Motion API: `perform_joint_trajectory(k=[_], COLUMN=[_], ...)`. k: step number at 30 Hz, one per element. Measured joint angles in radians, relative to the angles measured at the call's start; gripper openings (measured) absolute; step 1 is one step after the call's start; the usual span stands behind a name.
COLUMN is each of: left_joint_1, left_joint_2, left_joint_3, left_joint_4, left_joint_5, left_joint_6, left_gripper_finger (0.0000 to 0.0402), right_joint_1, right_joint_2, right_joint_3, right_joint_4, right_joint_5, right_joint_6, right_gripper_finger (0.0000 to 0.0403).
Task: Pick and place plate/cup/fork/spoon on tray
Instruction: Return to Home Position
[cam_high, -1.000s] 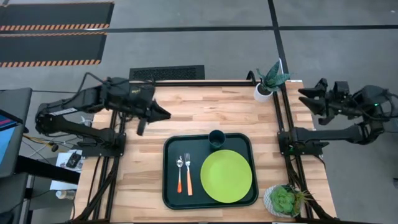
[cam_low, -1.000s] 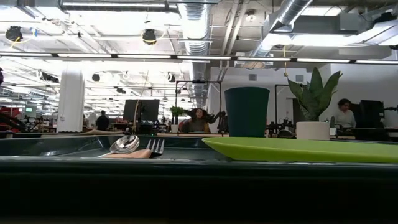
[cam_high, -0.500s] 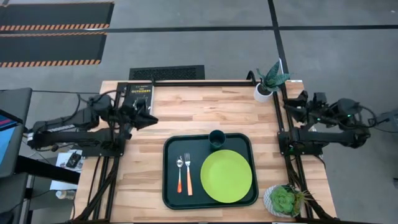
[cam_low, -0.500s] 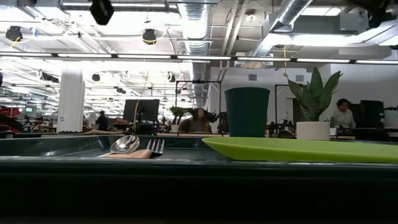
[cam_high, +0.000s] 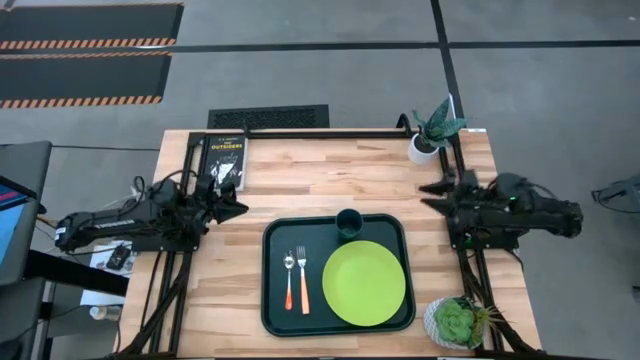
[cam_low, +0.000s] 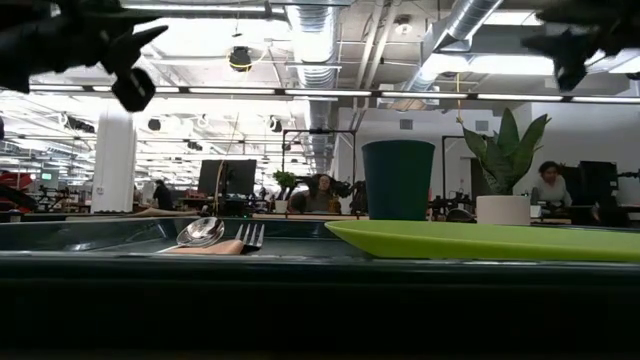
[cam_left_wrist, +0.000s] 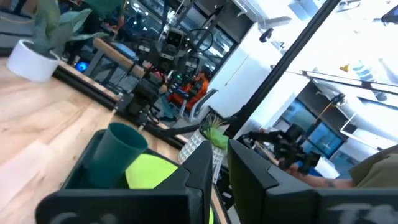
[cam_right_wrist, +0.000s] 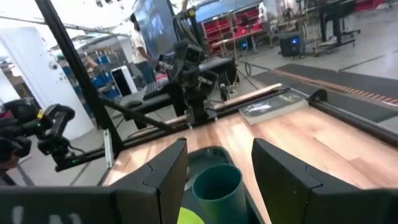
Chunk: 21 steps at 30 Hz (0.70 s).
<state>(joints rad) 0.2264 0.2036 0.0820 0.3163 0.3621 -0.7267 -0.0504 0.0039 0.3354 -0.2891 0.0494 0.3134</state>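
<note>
Tray (cam_high: 275, 300) sits mid counter (cam_high: 300, 180) w/ plate (cam_high: 364, 283) on its right half, cup (cam_high: 348, 222) upright at the far edge, spoon (cam_high: 288, 281) & fork (cam_high: 303, 279) side by side on its left. Left gripper (cam_high: 238, 209) at the counter's left edge, jaws nearly closed, empty. Right gripper (cam_high: 432, 194) at the right edge, jaws partly open, empty.

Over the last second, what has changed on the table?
Both arms came lower: the left gripper retreated toward the table's left edge, the right gripper lowered beside the right edge. Nothing was gripped or released. The dark green rectangular tray and its tableware stayed put.
</note>
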Motion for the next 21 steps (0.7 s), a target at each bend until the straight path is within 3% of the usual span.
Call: perform_joint_trajectory(k=[7, 13, 21], left_joint_1=[0.0, 0.0, 0.0], left_joint_2=[-0.097, -0.122, -0.121], left_joint_3=[-0.071, -0.071, -0.072], left_joint_4=[-0.014, -0.055, -0.12], left_joint_5=[-0.001, -0.004, -0.012], left_joint_6=[-0.03, 0.034, 0.133], left_gripper_finger=[0.0036, 0.0036, 0.0036], right_joint_1=[0.011, 0.019, 0.02], right_joint_2=[0.0, 0.0, 0.008], right_joint_3=[-0.196, -0.315, -0.327], right_joint_4=[0.225, 0.354, 0.345], right_joint_5=[-0.009, -0.005, 0.002], right_joint_6=[0.001, 0.058, 0.032], right_gripper_finger=[0.0205, 0.0205, 0.0205])
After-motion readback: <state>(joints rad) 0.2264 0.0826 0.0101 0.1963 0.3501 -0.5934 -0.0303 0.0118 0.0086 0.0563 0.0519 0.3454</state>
